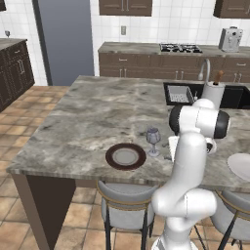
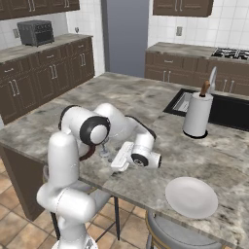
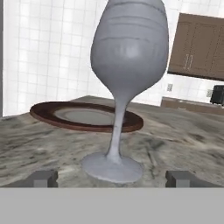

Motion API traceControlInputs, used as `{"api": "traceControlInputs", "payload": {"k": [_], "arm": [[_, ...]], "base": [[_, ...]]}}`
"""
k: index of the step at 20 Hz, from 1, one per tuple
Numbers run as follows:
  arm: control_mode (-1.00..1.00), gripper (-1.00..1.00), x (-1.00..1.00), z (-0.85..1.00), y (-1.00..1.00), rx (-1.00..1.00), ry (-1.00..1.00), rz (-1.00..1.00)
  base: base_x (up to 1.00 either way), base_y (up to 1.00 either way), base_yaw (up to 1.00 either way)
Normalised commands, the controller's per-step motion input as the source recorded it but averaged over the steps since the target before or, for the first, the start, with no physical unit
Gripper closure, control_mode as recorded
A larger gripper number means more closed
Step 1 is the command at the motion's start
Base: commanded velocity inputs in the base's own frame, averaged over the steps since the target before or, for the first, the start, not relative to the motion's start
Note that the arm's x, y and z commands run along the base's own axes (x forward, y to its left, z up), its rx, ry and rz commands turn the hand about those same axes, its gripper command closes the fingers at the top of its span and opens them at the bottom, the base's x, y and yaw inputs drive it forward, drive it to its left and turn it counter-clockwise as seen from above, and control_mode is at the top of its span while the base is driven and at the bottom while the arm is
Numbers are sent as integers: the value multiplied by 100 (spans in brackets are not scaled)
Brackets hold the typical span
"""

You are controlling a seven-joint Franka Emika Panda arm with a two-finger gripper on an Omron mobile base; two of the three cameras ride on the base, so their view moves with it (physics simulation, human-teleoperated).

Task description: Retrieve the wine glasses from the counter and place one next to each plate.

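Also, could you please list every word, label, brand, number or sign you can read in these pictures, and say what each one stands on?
None: no readable text in any view.
Paper-towel roll: plain white, no label.
Brown-rimmed plate, white plate and wine glass: unmarked.
Toaster oven and the grey appliance by the stove: any markings too small to read.
Wall outlet: blank.

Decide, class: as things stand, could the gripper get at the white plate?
Probably yes: the gripper stands open by the wine glass, and bare island top lies between it and the white plate.
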Motion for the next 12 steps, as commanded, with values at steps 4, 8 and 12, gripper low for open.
{"api": "traceControlInputs", "payload": {"k": [4,8,12], "arm": [[-100,-100,-14,74,-3,2,1,-3],[-100,-100,-34,93,-3,0,8,-10],[-100,-100,-48,99,0,0,11,-12]], "base": [[0,0,0],[0,0,0],[0,0,0]]}}
